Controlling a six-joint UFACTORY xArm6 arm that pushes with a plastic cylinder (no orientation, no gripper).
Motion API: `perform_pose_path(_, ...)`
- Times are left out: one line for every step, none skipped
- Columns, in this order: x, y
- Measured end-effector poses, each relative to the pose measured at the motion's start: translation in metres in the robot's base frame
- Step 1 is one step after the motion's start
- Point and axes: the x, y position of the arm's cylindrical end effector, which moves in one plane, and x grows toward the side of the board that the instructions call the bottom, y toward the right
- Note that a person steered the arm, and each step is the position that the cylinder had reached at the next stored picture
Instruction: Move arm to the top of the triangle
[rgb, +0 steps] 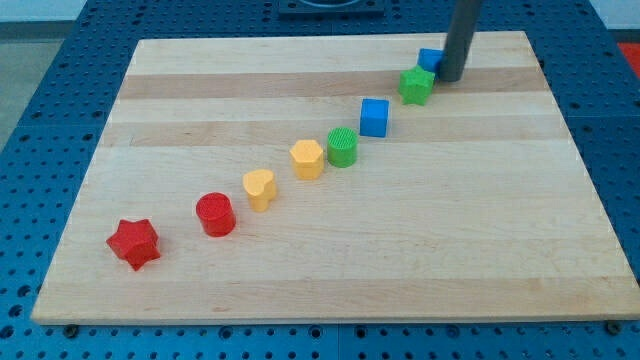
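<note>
My tip (450, 79) rests on the board near the view's top right. It stands just right of a small blue block (430, 59), which the rod partly hides; its shape is hard to make out. A green star-like block (416, 86) sits just left of and below the tip, close to it. No block shows clearly as a triangle.
A diagonal row runs down to the view's lower left: blue cube (374, 117), green cylinder (342, 147), yellow hexagon (307, 158), yellow heart (259, 188), red cylinder (215, 214), red star (134, 243). The wooden board (480, 240) lies on a blue perforated table.
</note>
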Motion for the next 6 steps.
perform_pose_path(0.000, -0.021)
perform_pose_path(0.000, 0.001)
perform_pose_path(0.000, 0.041)
perform_pose_path(-0.027, 0.041)
perform_pose_path(-0.070, 0.031)
perform_pose_path(-0.070, 0.023)
